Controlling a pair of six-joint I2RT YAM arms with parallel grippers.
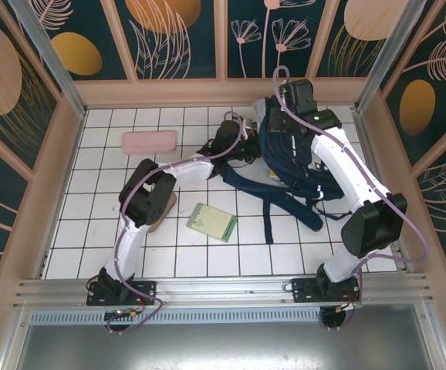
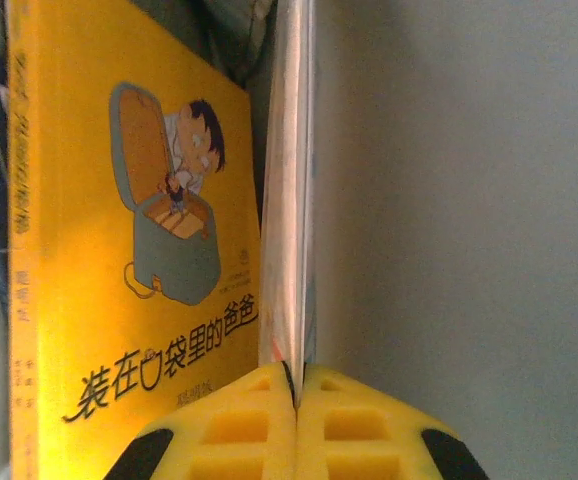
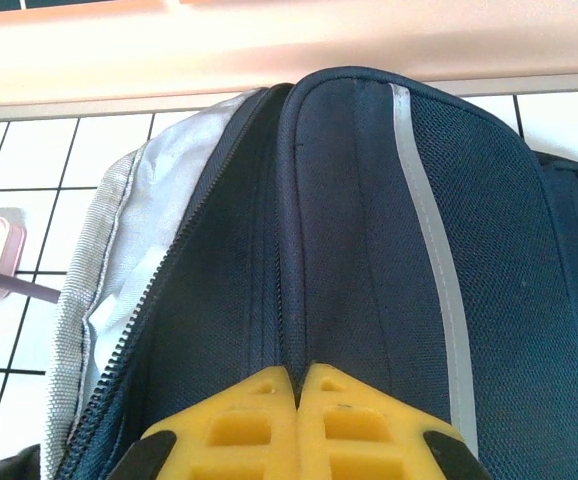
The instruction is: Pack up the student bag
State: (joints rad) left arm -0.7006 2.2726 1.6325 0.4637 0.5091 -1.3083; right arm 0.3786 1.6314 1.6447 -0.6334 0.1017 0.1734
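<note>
Bag [image 3: 369, 250] top: pinching it with right tool [image 3: 296, 375]; pinching thin book [image 2: 287, 200] beside yellow book [image 2: 119, 250] with left tool [image 2: 295, 385].

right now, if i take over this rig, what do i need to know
Left tool: shut on a thin book, edge-on beside the yellow book, seemingly inside the student bag.
Right tool: shut on the bag's fabric by its open zip.
Done: yellow book seems packed.
To do: release the thin book; pack the pink case and green notebook lying on the table.
</note>
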